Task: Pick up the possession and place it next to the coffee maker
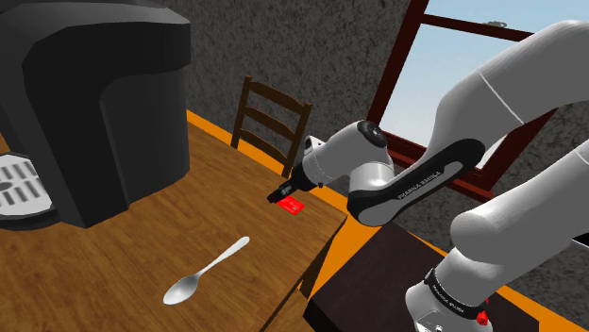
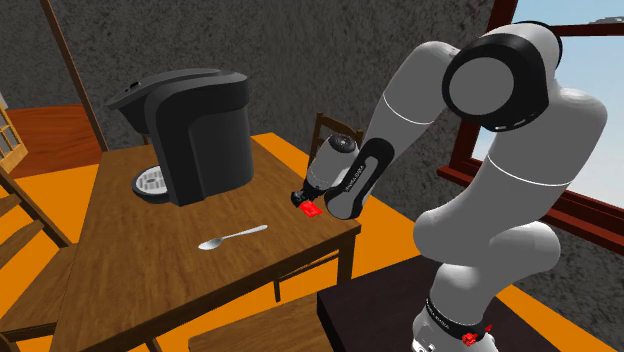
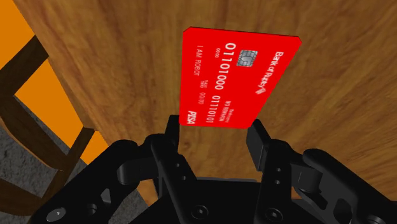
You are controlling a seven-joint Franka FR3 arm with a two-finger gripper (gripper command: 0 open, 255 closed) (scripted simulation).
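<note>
The possession is a red bank card (image 3: 232,79) with white print and a chip. It is at table level near the corner of the wooden table (image 1: 142,255). My black gripper (image 3: 215,135) reaches in low from the table's edge. Its fingertips (image 3: 173,130) press on the two long sides of the card's near end, clasping it. The card (image 1: 294,206) and gripper (image 1: 281,196) sit far from the big black coffee maker (image 1: 90,104) in the shoulder view. In the second exterior view the card (image 2: 311,210) is to the right of the coffee maker (image 2: 195,135). I cannot tell whether the card is off the wood.
A metal spoon (image 1: 203,272) lies on the table between the card and the coffee maker. A wooden chair (image 1: 272,118) stands behind the table by the rough grey wall, and a window (image 1: 491,85) is beyond my arm. The floor is orange.
</note>
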